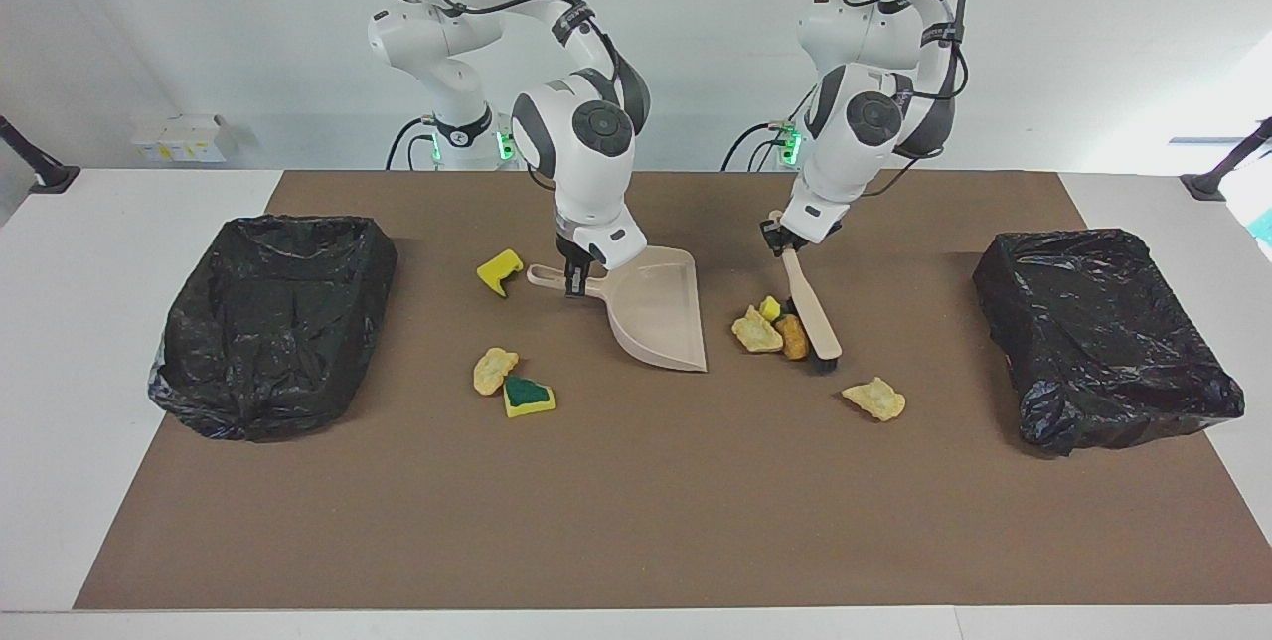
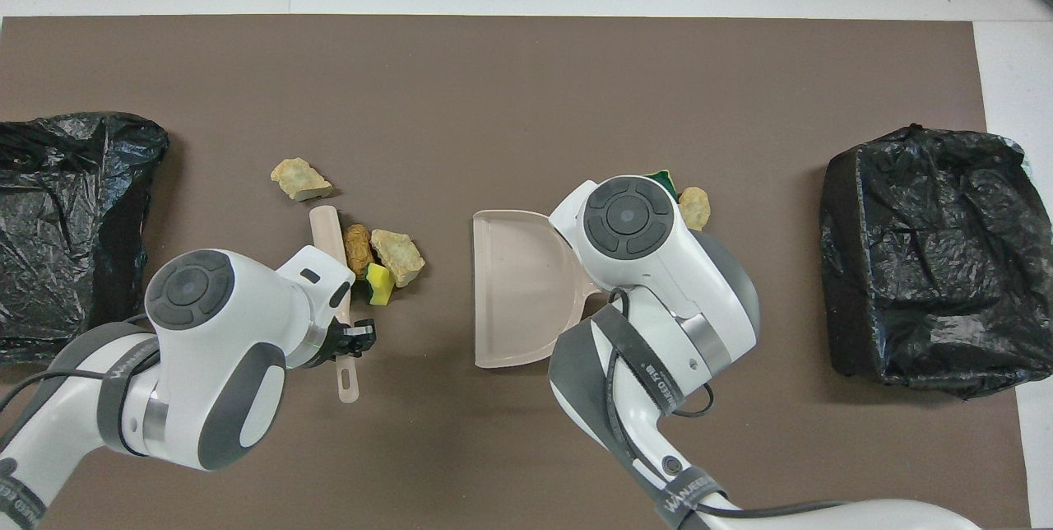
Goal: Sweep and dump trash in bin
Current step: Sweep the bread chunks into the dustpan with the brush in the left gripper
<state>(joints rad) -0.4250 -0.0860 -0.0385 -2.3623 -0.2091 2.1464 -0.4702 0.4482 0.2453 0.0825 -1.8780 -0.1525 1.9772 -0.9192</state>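
Small crumbly scraps of yellow sponge and tan foam lie bunched against the beige black-bristled brush, grasped by the left gripper; the right gripper clenches the beige plastic dustpan.

Scraps crowd brush – dustpan gap, seemingly.
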